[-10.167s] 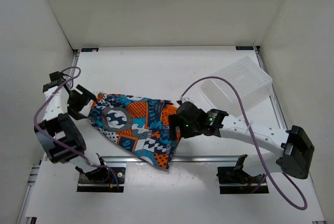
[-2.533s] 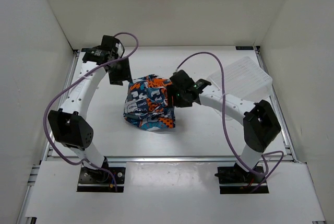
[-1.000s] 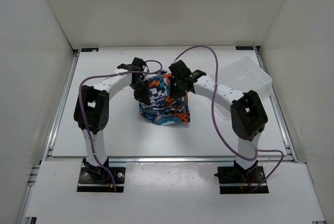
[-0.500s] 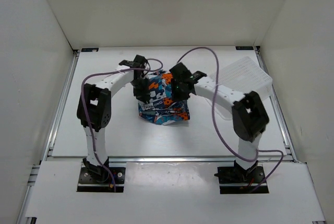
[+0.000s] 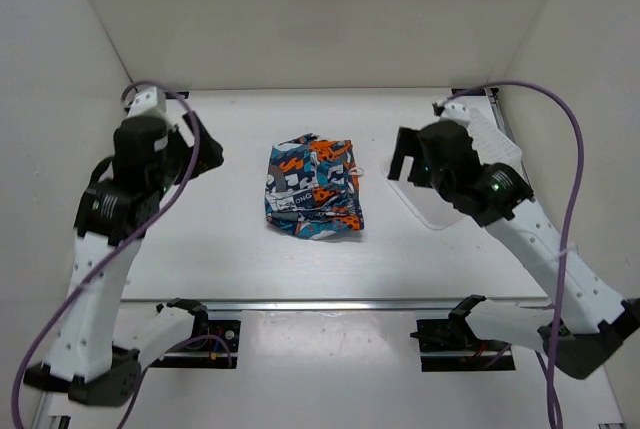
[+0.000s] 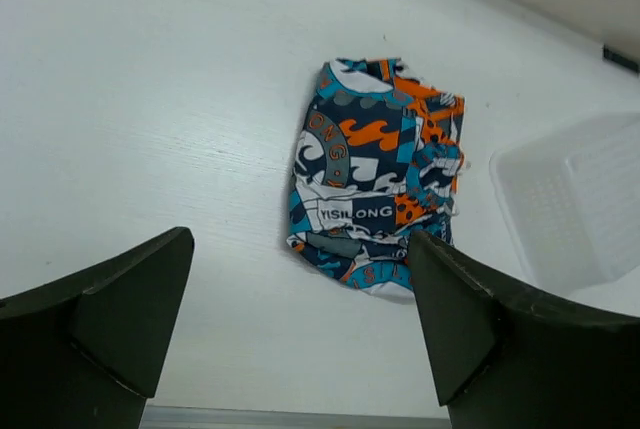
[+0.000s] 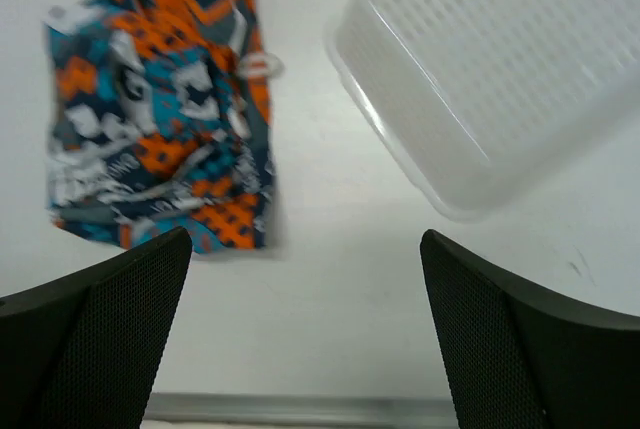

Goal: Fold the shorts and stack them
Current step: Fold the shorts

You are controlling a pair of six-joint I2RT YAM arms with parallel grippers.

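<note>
Half a second ago both arms were bent over the shorts (image 5: 313,187); now they have let go and swung clear. The left gripper (image 6: 300,239) has gone to the upper left of the top view and the right gripper (image 7: 305,239) to the upper right, by the basket (image 7: 390,129). Both have their fingers spread wide with nothing held (each wrist view looks down from well above). The shorts lie centre frame on the table (image 5: 220,239) as a compact, slightly rumpled bundle, near the basket but not touching it. The fold looks finished; only tidying or stacking seems left.
</note>
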